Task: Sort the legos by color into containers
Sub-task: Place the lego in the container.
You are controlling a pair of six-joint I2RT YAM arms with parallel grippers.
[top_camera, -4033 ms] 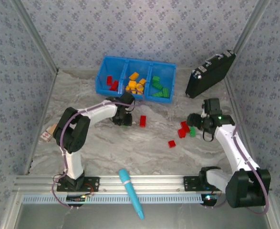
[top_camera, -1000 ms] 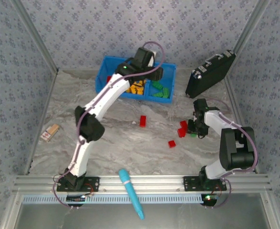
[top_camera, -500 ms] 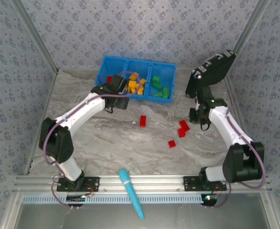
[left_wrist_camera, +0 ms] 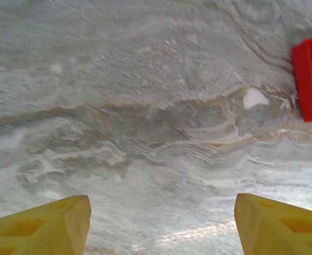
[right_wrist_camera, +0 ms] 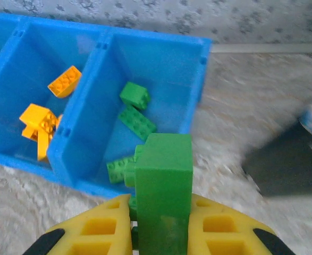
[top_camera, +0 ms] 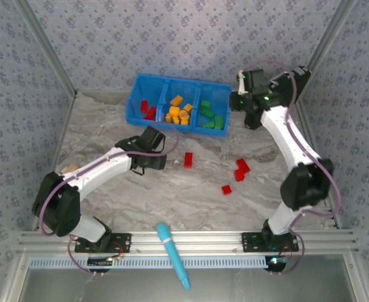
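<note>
From above, my right claw (top_camera: 239, 100) is raised beside the right end of the blue bin (top_camera: 136, 94), close to the black case (top_camera: 285, 88). My left claw (top_camera: 160, 161) is low over the marbled table (top_camera: 109, 126), just left of a lone red brick (top_camera: 188, 160). Three more red bricks (top_camera: 240, 168) lie loose toward the right. The bin's compartments hold red, orange and green from left to right.

In the left wrist view, my left claw (left_wrist_camera: 161, 220) stands with its yellow fingers (left_wrist_camera: 49, 223) apart and nothing between them. The red brick (left_wrist_camera: 311, 79) sits at the right edge, off my centre line. I judge this arm is lining up a pick. It needs to shift right before descending.

In the right wrist view, my right claw (right_wrist_camera: 161, 231) is clamped on a green brick (right_wrist_camera: 163, 180), held upright. The green compartment (right_wrist_camera: 145, 64) lies just ahead, with green bricks (right_wrist_camera: 137, 119) already inside. I judge the step here is delivery: carry forward past the near wall, then let go.

I can read no brand, label or writing anywhere.
</note>
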